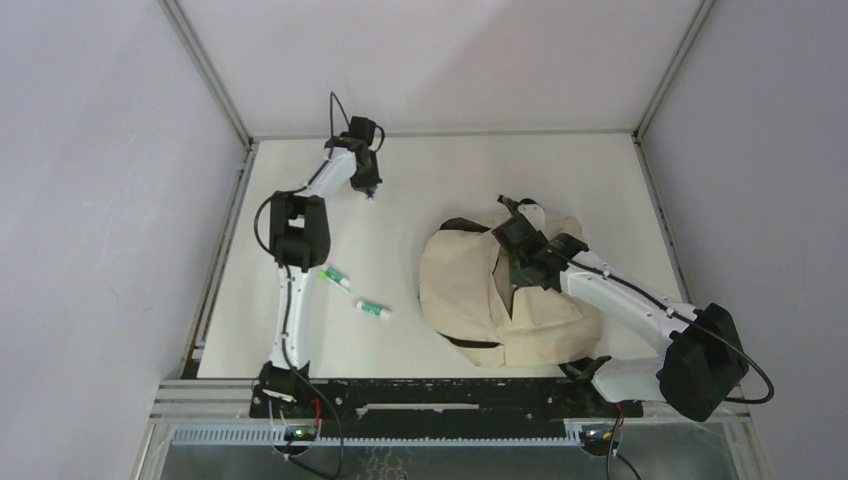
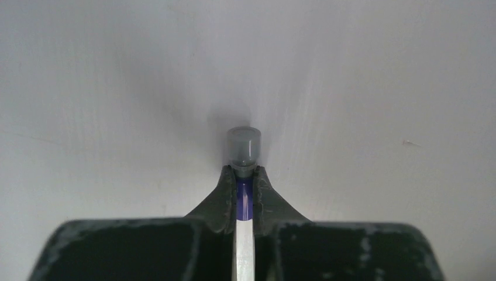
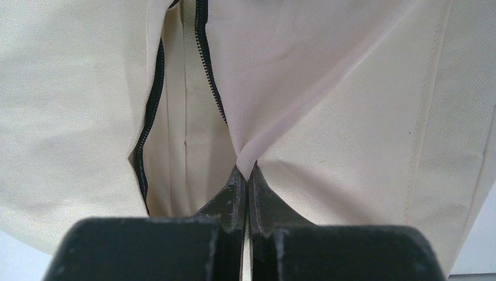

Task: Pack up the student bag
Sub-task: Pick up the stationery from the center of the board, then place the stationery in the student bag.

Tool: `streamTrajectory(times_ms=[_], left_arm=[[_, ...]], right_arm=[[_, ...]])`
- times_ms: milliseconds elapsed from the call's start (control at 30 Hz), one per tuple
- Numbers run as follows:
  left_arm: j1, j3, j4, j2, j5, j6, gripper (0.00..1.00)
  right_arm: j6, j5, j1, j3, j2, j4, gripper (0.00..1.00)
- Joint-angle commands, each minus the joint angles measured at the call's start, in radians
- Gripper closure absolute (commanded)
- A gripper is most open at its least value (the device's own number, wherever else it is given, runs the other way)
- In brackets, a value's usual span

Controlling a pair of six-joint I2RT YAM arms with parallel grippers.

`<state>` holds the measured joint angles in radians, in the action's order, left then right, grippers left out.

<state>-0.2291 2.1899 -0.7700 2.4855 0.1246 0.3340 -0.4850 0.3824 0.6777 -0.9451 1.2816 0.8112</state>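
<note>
The student bag [image 1: 470,290], cream canvas with black zip trim, lies at the right middle of the table. My right gripper [image 1: 527,252] is over it, shut on a pinched fold of the bag's fabric [image 3: 248,157] beside the open zip [image 3: 146,123]. My left gripper [image 1: 369,190] is near the back of the table, left of centre, pointing down. In the left wrist view its jaws are closed on a pen-like marker [image 2: 244,196] with a blue and white body and a grey cap [image 2: 243,146] sticking out past the fingertips.
Two green-and-white markers [image 1: 337,279] [image 1: 374,311] lie on the white table [image 1: 420,180] left of the bag. Metal frame posts and grey walls border the table on the left, back and right.
</note>
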Motion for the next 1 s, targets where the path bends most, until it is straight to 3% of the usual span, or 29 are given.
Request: streamTrajectory(times_ms=[0, 167, 333, 433, 633, 800, 967], left_arm=[[0.0, -0.059, -0.009, -0.097, -0.025, -0.011, 1.0], [-0.03, -0.208, 0.032, -0.327, -0.085, 0.016, 1.0], [-0.17, -0.684, 0.381, -0.747, -0.339, 0.174, 1.0], [-0.28, -0.894, 0.533, -0.891, -0.438, 0.284, 1.0], [-0.482, -1.036, 0.549, -0.963, -0.564, 0.37, 1.0], [-0.547, -1.131, 0.7, -0.927, -0.692, 0.491, 1.0], [-0.607, -1.075, 0.747, -0.894, -0.703, 0.507, 1.0]], right_arm=[[0.0, -0.024, 0.017, -0.052, 0.002, -0.049, 1.0], [-0.001, -0.023, 0.016, -0.06, -0.025, -0.033, 1.0], [-0.017, -0.012, -0.006, -0.058, -0.033, -0.027, 1.0], [-0.02, -0.02, -0.022, -0.049, -0.045, -0.039, 1.0], [-0.031, -0.103, -0.06, -0.014, -0.121, -0.103, 1.0], [-0.038, -0.109, -0.077, 0.003, -0.169, -0.123, 1.0], [-0.038, -0.113, -0.083, 0.003, -0.166, -0.114, 1.0]])
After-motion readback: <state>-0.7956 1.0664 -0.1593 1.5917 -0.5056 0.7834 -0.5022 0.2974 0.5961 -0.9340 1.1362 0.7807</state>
